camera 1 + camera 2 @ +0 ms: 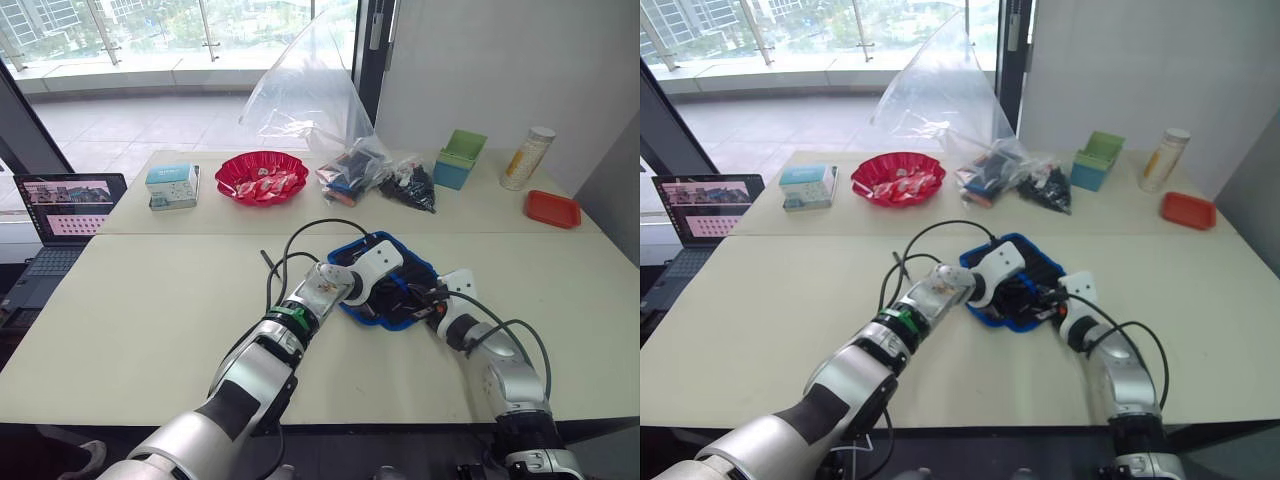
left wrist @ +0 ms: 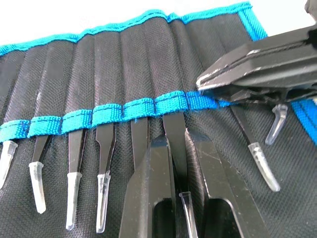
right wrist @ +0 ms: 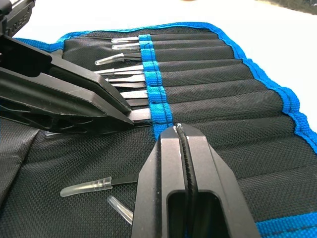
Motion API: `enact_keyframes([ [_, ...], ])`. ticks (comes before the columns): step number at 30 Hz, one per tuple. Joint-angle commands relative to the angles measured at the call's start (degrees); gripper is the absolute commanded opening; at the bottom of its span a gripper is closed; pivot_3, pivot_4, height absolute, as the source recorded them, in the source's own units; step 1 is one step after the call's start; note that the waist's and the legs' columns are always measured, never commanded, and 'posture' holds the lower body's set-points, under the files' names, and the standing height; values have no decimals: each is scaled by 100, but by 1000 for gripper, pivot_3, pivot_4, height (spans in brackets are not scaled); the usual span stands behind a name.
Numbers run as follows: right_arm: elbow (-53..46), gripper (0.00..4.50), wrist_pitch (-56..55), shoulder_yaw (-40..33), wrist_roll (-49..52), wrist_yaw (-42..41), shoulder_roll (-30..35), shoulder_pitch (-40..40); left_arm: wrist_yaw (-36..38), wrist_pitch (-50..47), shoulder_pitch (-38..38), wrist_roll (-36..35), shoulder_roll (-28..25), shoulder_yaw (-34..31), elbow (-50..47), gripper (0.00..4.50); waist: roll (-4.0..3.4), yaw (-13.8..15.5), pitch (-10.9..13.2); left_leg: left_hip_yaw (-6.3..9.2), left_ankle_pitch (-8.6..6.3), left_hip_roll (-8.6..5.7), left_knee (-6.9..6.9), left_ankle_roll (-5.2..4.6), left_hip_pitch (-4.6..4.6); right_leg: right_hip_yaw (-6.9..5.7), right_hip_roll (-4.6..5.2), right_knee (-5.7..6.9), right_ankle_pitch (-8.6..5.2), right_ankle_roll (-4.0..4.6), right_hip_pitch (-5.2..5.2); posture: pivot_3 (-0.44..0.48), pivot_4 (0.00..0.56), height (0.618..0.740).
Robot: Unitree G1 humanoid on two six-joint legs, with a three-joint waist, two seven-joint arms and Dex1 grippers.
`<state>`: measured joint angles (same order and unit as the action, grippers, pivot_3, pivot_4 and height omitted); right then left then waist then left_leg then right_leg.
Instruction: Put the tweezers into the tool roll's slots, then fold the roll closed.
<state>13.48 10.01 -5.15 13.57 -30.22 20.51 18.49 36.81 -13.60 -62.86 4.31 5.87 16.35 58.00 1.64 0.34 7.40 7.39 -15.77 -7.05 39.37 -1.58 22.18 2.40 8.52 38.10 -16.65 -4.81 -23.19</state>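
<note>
Closest to you, your left gripper [image 2: 181,163] pinches one of the tweezers [image 2: 174,136] to seat it in the slots [image 2: 148,106], while your right gripper [image 3: 184,148], fingers closed and empty, pins the tool roll [image 1: 385,285] flat on the table [image 1: 150,300].

Left tool [image 2: 179,148] clamped on one of the tweezers [image 2: 174,144], slots [image 2: 106,74] holding more, right tool [image 2: 210,84] alongside
</note>
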Motion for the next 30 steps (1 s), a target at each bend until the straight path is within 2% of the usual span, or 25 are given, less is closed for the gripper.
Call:
enact_keyframes([
  [1, 74, 0, 116, 104, -76, -78, 20, -73, 264, -115, 110, -88, -21, -62, -583, 1552, 0, -15, 0, 0, 0, 0, 0, 0, 1, 0, 0, 1, 0, 0, -1, 0, 150, 740],
  [8, 275, 0, 39, 102, -106, -204, 94, -4, 676, -1319, 972, -176, -584, -4, -2800, 3960, -1, -109, 0, 1, 0, 4, -1, 0, 2, 1, -2, 7, 0, 0, -5, 0, 150, 740],
  [10, 309, 0, 27, 112, -112, -225, 96, 21, 717, -1632, 1125, -309, -763, -146, -3463, 4481, -1, -113, -1, 3, 0, 4, 0, 0, 2, 1, -2, 5, 0, 0, -6, 0, 150, 740],
  [13, 378, 0, -1, 127, -119, -244, 86, 52, 721, -2078, 1372, -749, -1118, -666, -4604, 4481, -2, -129, -1, 3, 0, 5, 1, 0, 2, 2, -2, 5, 0, 0, -6, 0, 150, 740],
  [15, 417, 0, -27, 179, -133, -311, 101, 57, 566, -2051, 1636, -897, -1501, -1128, -5166, 4481, -3, -135, -2, 4, 0, 10, 1, 1, 1, 0, -4, 5, 0, 0, -5, 0, 150, 740],
  [17, 490, 0, -63, 205, -142, -364, 128, 79, 417, -1857, 2145, -1079, -1859, -1640, -5666, 4481, -8, -158, -5, 4, 0, 11, -1, 1, -6, 2, -5, 3, 0, 0, -2, 0, 150, 740],
  [20, 628, 0, -131, 223, -150, -433, 168, 158, 323, -1574, 3057, -1244, -2231, -2045, -6238, 4481, -17, -187, -11, 1, 0, 17, -19, 1, -31, 3, -6, 1, 0, 1, 10, 0, 150, 740],
  [26, 787, 0, -202, 220, -126, -555, 242, 290, -528, -1190, 4830, -1453, -2315, -3115, -7506, 4481, -7, -113, -10, 4, 0, 13, -8, 1, -23, -1, -5, -3, 1, 1, 9, 0, 150, 740],
  [30, 834, 0, -223, 213, -135, -594, 251, 340, -783, -780, 5962, -1618, -2126, -3441, -8080, 4481, -7, -109, -12, 2, 0, 15, -10, 2, -31, 1, -6, -6, 1, 3, 14, 0, 150, 740],
])
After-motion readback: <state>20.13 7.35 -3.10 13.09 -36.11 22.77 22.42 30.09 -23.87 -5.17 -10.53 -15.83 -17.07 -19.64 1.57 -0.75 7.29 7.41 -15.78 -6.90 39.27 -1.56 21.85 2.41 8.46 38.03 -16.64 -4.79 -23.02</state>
